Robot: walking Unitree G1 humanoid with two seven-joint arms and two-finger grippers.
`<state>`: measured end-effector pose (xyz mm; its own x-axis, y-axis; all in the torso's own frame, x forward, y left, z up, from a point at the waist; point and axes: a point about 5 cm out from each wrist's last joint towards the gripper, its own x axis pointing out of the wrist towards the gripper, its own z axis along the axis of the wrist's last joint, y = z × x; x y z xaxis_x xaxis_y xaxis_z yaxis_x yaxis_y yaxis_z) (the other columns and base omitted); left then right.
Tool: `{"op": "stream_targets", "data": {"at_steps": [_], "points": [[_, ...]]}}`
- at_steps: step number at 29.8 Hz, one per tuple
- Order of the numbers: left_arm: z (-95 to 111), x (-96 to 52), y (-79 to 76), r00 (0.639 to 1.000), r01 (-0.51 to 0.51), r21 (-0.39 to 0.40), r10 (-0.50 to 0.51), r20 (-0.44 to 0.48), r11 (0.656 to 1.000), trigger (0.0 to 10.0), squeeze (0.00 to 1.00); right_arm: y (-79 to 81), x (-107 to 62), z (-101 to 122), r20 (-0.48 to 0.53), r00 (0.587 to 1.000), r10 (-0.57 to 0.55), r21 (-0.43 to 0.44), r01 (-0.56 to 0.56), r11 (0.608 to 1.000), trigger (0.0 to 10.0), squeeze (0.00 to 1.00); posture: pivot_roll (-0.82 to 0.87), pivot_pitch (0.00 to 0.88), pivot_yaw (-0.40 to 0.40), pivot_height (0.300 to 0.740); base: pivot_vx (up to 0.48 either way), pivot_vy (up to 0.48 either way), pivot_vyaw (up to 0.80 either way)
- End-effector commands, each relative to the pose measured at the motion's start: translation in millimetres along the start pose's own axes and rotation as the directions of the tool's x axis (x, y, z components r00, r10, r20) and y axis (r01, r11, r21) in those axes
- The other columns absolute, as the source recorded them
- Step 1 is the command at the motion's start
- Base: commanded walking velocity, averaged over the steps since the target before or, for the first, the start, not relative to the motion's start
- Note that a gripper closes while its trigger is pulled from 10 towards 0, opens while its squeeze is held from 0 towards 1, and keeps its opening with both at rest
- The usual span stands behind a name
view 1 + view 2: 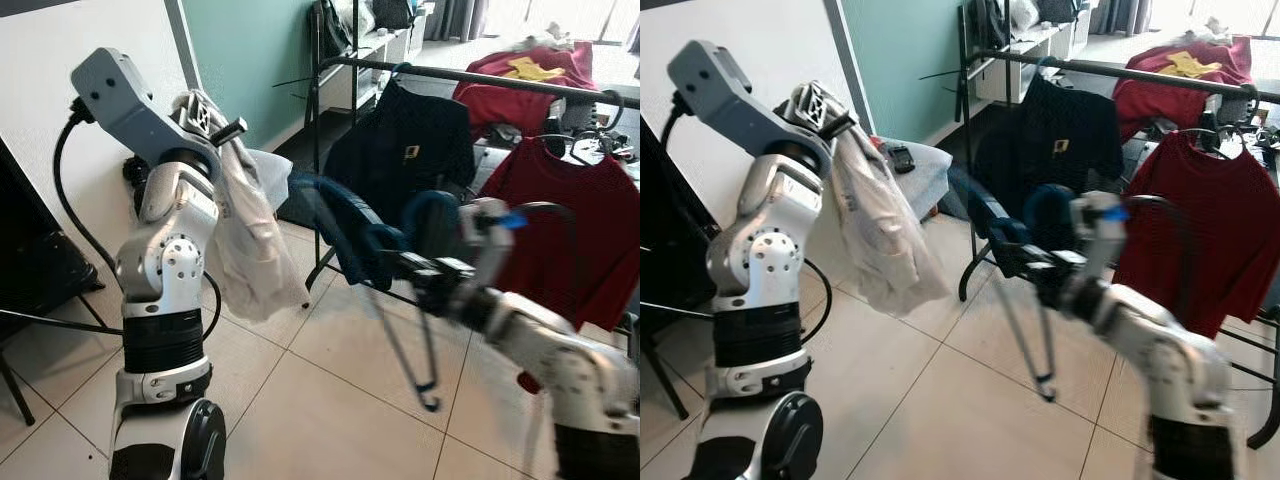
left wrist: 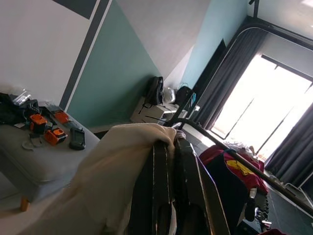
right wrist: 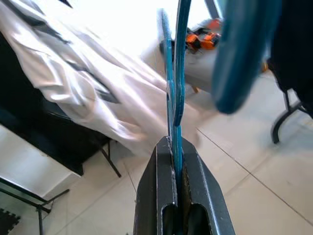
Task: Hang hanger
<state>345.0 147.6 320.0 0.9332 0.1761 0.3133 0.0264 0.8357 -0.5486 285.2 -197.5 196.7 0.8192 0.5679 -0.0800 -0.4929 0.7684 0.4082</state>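
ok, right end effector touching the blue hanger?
Touching. Right wrist view shows the right end effector fingers shut on the blue hanger.

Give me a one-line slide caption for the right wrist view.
Right gripper shut on a blue hanger, white garment hanging beyond over the tiled floor.

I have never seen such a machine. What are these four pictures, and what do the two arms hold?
This is a humanoid robot with two silver arms, each ending in two long black fingers. The two wide pictures come from a camera on its head, looking forward and down at a tiled floor and a black clothes rail, where a dark shirt and a red shirt hang. The other two pictures come from cameras on the wrists, looking along the fingers. The raised left gripper is shut on a white garment that hangs down. The right gripper is shut on a blue hanger, held out toward the white garment. A grey table with small gadgets stands by the wall.
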Motion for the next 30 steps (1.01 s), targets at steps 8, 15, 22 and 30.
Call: {"op": "stream_targets", "data": {"at_steps": [8, 15, 22, 30], "points": [[0.7, -2.0, -7.9, 1.0, 0.02, 0.013, -0.02, 0.007, 1.0, 10.0, 0.0, 52.9, -13.2, 12.7, 0.061, 0.911, 0.407, -0.039, -0.405, 0.913, 10.0, 0.0, -0.1, 0.046, 0.109, 0.74, 0.0, 0.0, 0.0], [0.3, -1.9, -9.7, 1.0, 0.025, 0.02, -0.025, 0.005, 0.999, 10.0, 0.0, 78.9, -10.0, -18.4, -0.212, 0.843, 0.494, -0.096, -0.521, 0.848, 10.0, 0.0, -0.09, 0.047, 0.105, 0.74, 0.0, 0.0, 0.0], [2.6, -2.9, -8.7, 1.0, 0.02, 0.023, -0.021, 0.015, 1.0, 10.0, 0.0, 66.4, -3.6, -26.6, -0.32, 0.878, 0.356, -0.172, -0.423, 0.89, 10.0, 0.0, -0.09, 0.051, 0.099, 0.74, 0.0, 0.0, 0.0], [0.6, -5.3, -10.5, 1.0, 0.024, 0.018, -0.024, 0.009, 1.0, 10.0, 0.0, 73.7, -2.8, -3.3, -0.159, 0.889, 0.429, -0.171, -0.453, 0.875, 10.0, 0.0, -0.09, 0.055, 0.102, 0.74, 0.0, 0.0, 0.0]]}}
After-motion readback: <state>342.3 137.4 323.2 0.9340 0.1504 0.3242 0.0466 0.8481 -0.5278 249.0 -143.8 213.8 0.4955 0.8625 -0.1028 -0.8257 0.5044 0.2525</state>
